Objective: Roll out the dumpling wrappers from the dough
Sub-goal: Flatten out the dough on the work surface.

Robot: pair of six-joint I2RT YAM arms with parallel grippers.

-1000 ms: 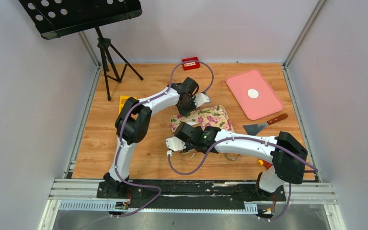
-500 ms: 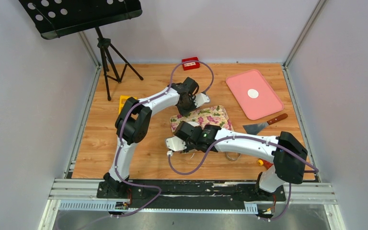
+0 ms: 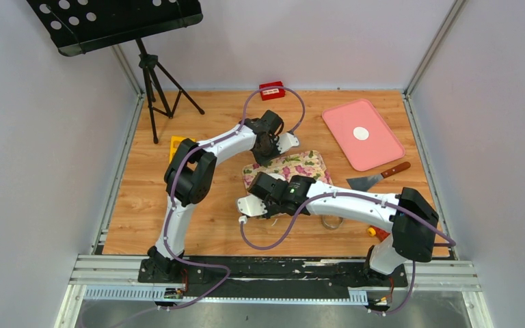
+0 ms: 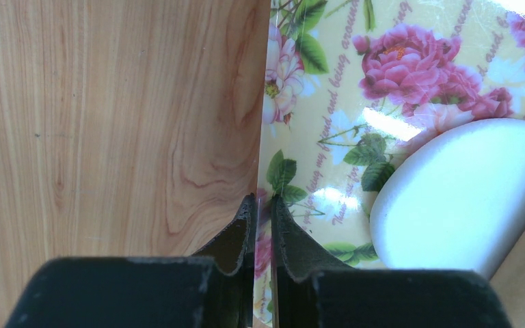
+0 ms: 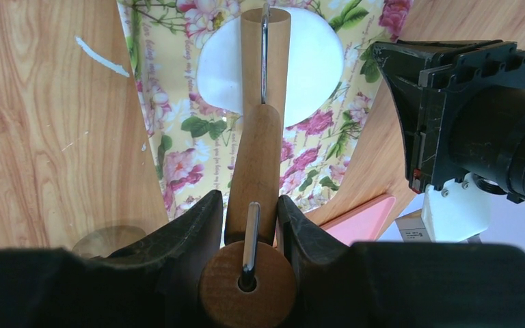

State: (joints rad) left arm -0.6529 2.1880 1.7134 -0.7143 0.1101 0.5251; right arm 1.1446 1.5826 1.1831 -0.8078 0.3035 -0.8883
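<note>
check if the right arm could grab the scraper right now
Probably not yet: the right claw is shut on the rolling pin. The scraper lies uncovered near that arm, so only the full claw blocks it.

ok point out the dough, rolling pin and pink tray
dough point(image 4: 465, 198), left wrist view, its flat top
rolling pin point(image 5: 254, 164), right wrist view, its wooden handle
pink tray point(image 3: 376, 150), top view, bare near part
</note>
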